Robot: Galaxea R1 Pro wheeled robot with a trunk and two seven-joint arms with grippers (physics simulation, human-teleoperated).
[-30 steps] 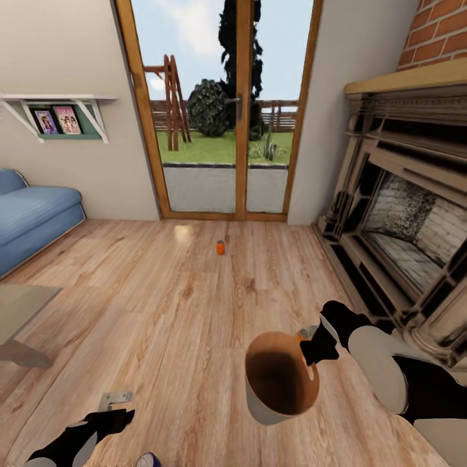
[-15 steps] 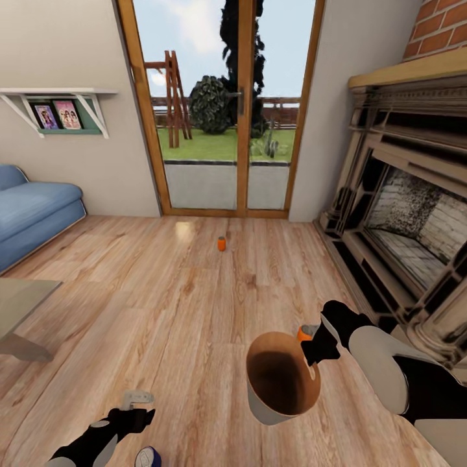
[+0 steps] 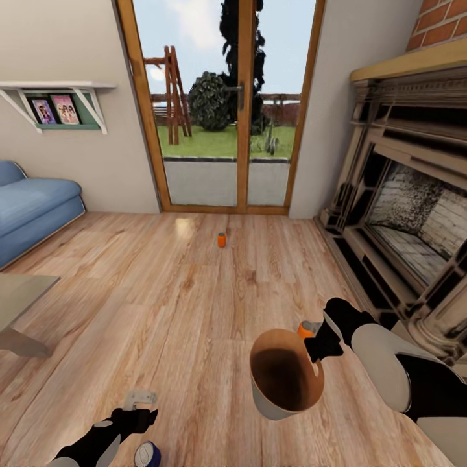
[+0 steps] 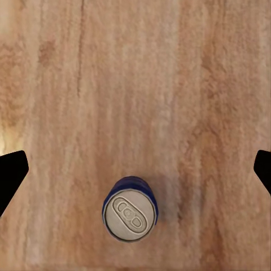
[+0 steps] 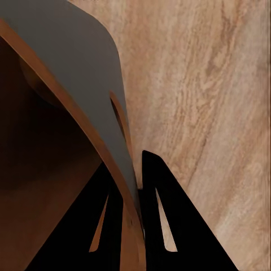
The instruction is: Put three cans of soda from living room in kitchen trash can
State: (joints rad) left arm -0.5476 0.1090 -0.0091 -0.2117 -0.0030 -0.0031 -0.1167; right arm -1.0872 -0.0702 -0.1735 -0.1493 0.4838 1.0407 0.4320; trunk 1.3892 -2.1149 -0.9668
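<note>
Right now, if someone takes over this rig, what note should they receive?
Right gripper: shut on the rim of the trash can, carried above the floor.
Left gripper: open, above the upright blue can, not gripping it.
One orange can stands near the glass doors; another shows behind the trash can.
Done: trash can brought here.
Left: collect three cans, go to kitchen.

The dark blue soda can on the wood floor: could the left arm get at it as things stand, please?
Probably yes: the dark blue soda can stands upright on bare floor between the left gripper's spread fingertips, nothing covering it.
</note>
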